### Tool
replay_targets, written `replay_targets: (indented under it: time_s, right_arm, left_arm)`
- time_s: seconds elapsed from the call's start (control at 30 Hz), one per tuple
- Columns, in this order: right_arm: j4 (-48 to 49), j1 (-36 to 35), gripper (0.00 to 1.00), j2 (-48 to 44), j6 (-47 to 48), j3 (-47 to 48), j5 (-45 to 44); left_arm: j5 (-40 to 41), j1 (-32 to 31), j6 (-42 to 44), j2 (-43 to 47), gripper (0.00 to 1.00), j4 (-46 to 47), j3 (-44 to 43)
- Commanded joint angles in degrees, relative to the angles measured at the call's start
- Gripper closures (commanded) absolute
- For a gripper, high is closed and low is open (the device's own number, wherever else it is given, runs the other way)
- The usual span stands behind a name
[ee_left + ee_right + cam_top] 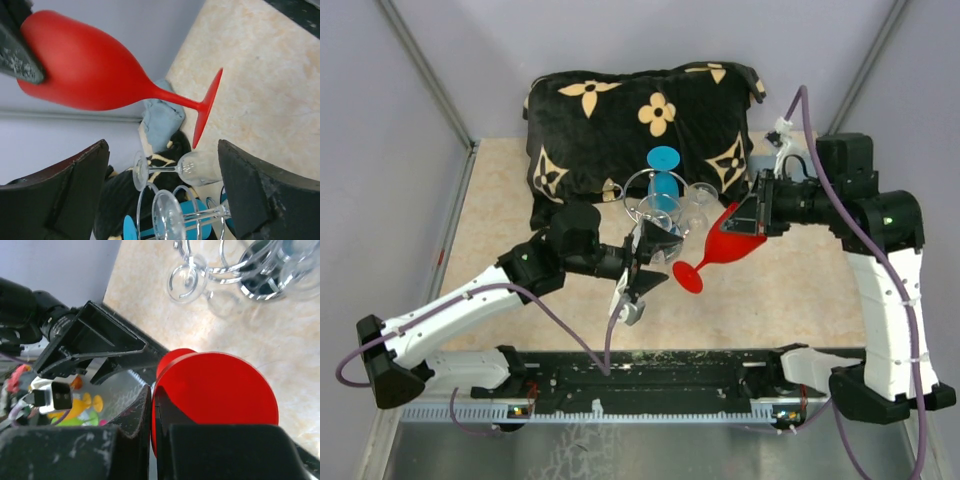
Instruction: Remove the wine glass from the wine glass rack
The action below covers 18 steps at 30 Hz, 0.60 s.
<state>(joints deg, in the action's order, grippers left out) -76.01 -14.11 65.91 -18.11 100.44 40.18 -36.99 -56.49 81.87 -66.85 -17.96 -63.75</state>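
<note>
My right gripper (752, 222) is shut on the rim of a red wine glass (725, 245) and holds it tilted, apart from the rack, with its foot pointing down-left. The right wrist view shows the fingers pinching the red bowl's wall (215, 390). The silver wire wine glass rack (650, 188) stands in front of the cushion and carries clear glasses (682, 215) and a blue glass (663, 175). My left gripper (658, 258) is open and empty at the rack's near side. Its view shows the red glass (90, 75) above, and clear glasses (197, 167) hanging on the wire loops (138, 207).
A black cushion with tan flowers (640, 120) lies behind the rack. A blue-grey cloth (160, 120) sits beside it. The rack's shiny base (252, 290) shows in the right wrist view. Grey walls close the table's left and right sides.
</note>
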Motion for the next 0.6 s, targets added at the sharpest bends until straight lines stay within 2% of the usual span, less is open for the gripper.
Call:
replay_targets:
  time_s: [0.0,0.13,0.23,0.37,0.43,0.57]
  right_arm:
    - [-1.4,-0.2,1.0,2.3,1.0,16.3,-7.2]
    - [-5.2,-0.2,1.0,9.7,1.3,35.0,-26.1]
    - [-4.8,-0.2,1.0,12.3,2.7,37.4,-42.6]
    - [5.5,0.0,1.0,9.5,3.1,23.9,-57.1]
    - [11.9,1.0,1.0,7.8,3.2,15.5,-60.1]
    - [19.1,5.7,1.0,5.5,3.0,0.6,-60.5]
  left_arm:
    - [4.7,-0.3,-14.6,-0.1,0.01,12.7,-5.4]
    - [10.6,-0.3,-29.9,-2.3,0.0,15.4,-13.5]
    - [18.9,0.4,-40.9,-4.4,0.0,15.0,-18.2]
    - [22.0,5.3,-53.5,-5.8,0.0,11.8,-22.0]
    - [23.5,8.9,-60.2,-6.5,0.0,10.9,-24.1]
    - [22.1,21.2,-77.4,-10.2,0.0,5.7,-30.8]
